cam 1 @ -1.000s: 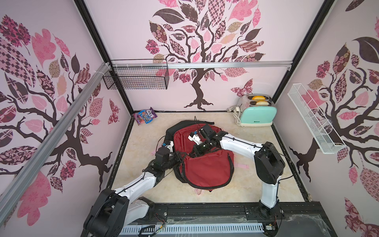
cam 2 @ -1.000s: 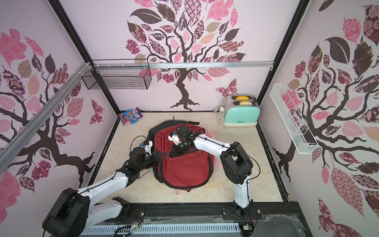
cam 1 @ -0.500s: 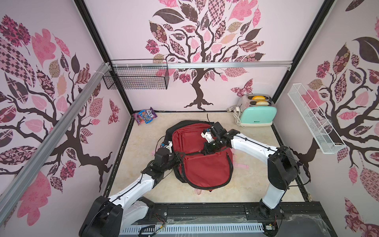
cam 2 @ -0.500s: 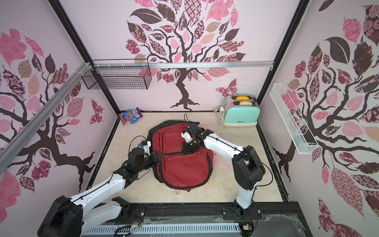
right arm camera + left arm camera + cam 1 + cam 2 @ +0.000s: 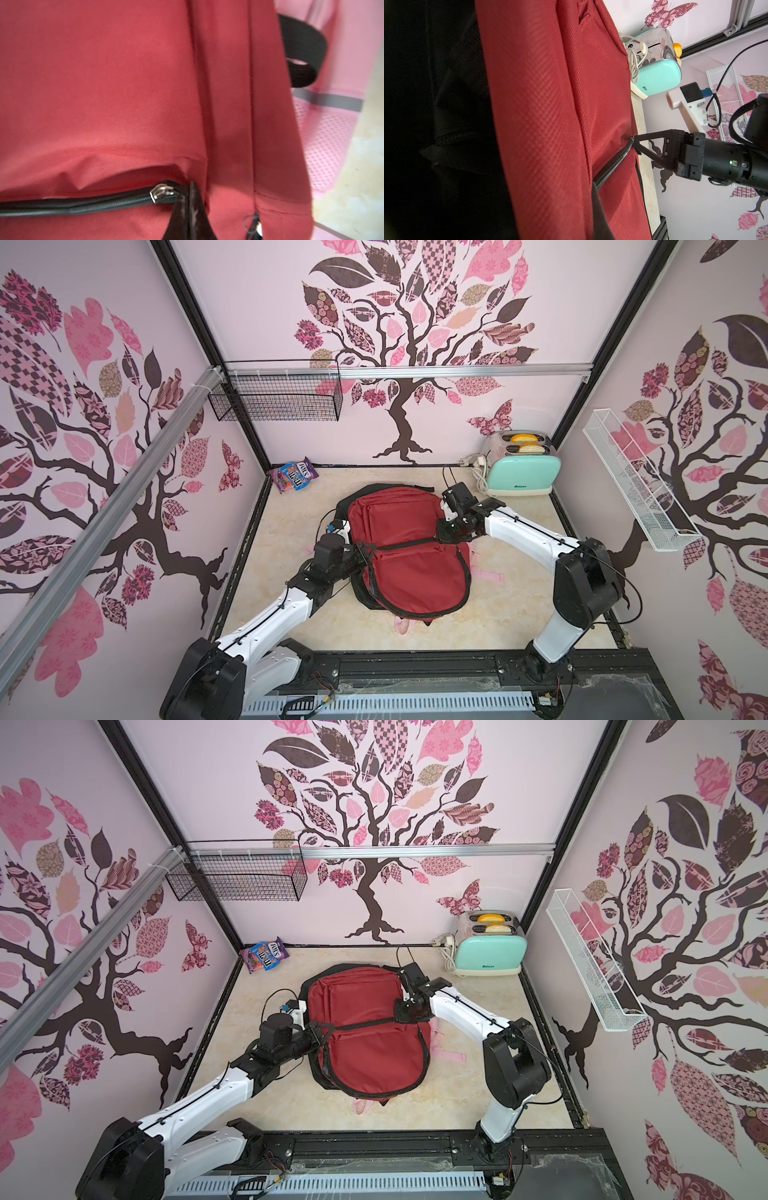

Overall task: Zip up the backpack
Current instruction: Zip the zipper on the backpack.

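Left to right, in both top views.

Back-left corner of the table (image 5: 286, 572): candy bag (image 5: 294, 480), same spot as a second ago.

Left of centre: left gripper (image 5: 368, 549), closed tight, apparently pinching the left edge of the backpack (image 5: 409, 576) where the zipper (image 5: 405, 544) begins. Exact hold lost in shadow in the left wrist view. Same placement as in the earlier frames.

Centre of the table: backpack, red, lying flat, top end toward the back wall, not shifted since a second ago. Across its middle, the black zipper, closed from the left edge up to the slider at the right edge.

Right edge of the backpack: right gripper (image 5: 441, 536), clamped shut on the zipper pull (image 5: 164, 191), fingertips pressed together just beside the silver slider in the right wrist view. A second ago over the middle of the red panel, half a second ago further right, now at the end of the zipper line.

Back-right corner: mint toaster (image 5: 521, 479), well apart from the backpack, unmoved.
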